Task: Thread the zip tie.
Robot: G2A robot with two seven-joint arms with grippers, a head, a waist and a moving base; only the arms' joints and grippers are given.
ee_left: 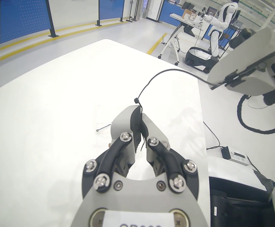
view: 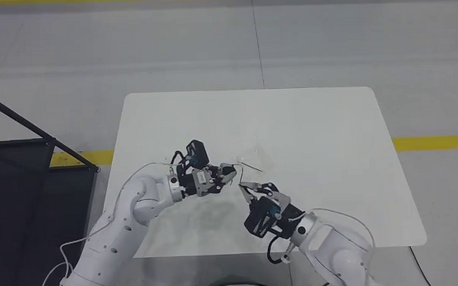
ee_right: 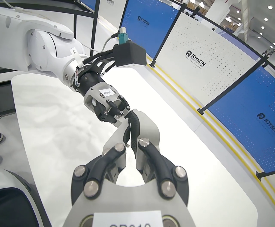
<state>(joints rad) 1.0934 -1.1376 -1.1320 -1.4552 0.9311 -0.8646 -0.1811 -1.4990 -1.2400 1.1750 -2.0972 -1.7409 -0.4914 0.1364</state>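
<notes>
A thin black zip tie (ee_left: 171,69) arcs in the air above the white table (view: 327,124). My left gripper (ee_left: 139,110) is shut on the strap just below its small square head (ee_left: 136,100). The tail runs to my right gripper (ee_left: 214,86), which is shut on its far end. In the top view the left gripper (view: 231,173) and right gripper (view: 244,189) stand close together over the table's near middle. From the right wrist, the right gripper (ee_right: 131,119) has its pads pressed together, with the left arm's wrist (ee_right: 101,90) just beyond.
A short thin black piece (ee_left: 103,128) lies flat on the table beside the left gripper. The table's near edge (view: 278,251) is close under the right arm. A dark rack (view: 18,196) stands off the table's left side.
</notes>
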